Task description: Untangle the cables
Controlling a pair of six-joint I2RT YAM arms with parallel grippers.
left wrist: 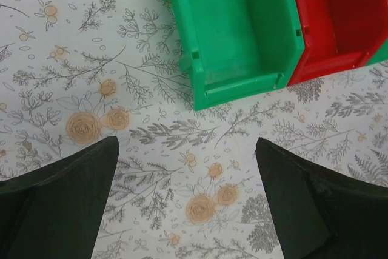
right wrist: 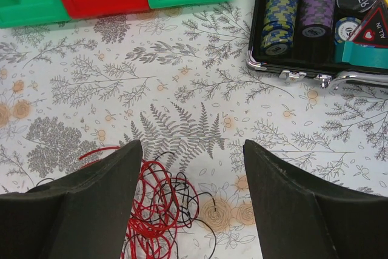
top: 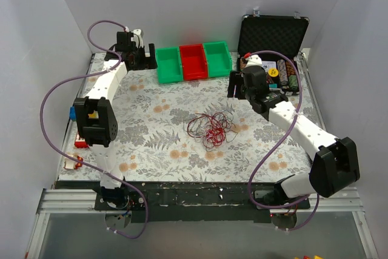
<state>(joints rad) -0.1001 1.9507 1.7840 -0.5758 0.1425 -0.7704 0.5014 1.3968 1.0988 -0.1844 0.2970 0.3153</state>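
Observation:
The cables (top: 210, 128) lie in a loose tangle of thin red and dark loops on the floral cloth in the middle of the table. In the right wrist view the tangle (right wrist: 159, 209) sits at the lower left, partly behind the left finger. My right gripper (top: 237, 87) is open and empty, up and to the right of the tangle; in its own view it (right wrist: 193, 150) hovers over bare cloth. My left gripper (top: 140, 57) is open and empty at the back left, far from the cables; in its own view it (left wrist: 187, 147) is over the cloth.
Three bins stand in a row at the back: green (top: 168, 65), red (top: 194, 60), green (top: 217, 57). An open black case (top: 276, 34) with poker chips (right wrist: 282, 10) is at the back right. Small red and white items (top: 74, 162) lie at the table's left edge.

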